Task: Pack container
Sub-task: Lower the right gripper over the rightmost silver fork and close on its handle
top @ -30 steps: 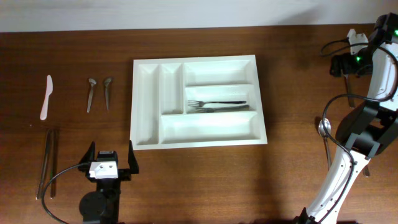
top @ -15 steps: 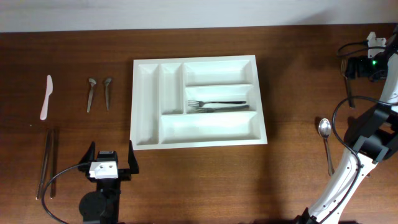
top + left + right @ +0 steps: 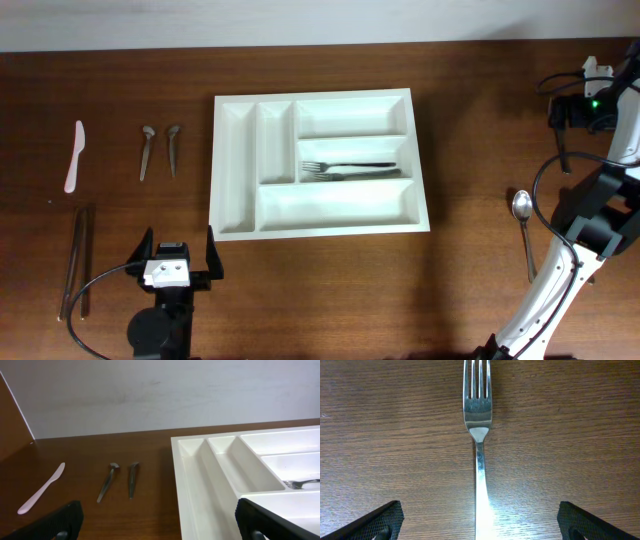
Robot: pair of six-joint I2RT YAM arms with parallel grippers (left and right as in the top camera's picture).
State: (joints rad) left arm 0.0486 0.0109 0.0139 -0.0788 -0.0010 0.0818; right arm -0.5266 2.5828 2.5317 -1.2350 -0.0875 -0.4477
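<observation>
1. Dark wooden table (image 3: 480, 150), pale wall (image 3: 160, 395) along its far edge.
2. Your container (image 3: 320, 231) sits mid-table, with forks (image 3: 350, 168) in its middle long compartment.
3. Your left gripper (image 3: 178, 246) is near the front edge, fingers apart, empty.
4. Your right gripper (image 3: 480, 522) is near the right edge, fingers apart over a lone fork (image 3: 478, 415).

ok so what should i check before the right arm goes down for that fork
1. Fork centred under the right gripper: ok, the handle runs up the middle of the right wrist view.
2. Right gripper open: ok, one finger shows at each side of the handle.
3. Fork lying free: ok, flat on the table, nothing touching it in that view.
4. Height above the fork: cannot tell.
5. Fork slot in the container: ok, two forks already lie in the middle long compartment.
6. Left gripper out of the way: ok, open, apart from the container.
</observation>
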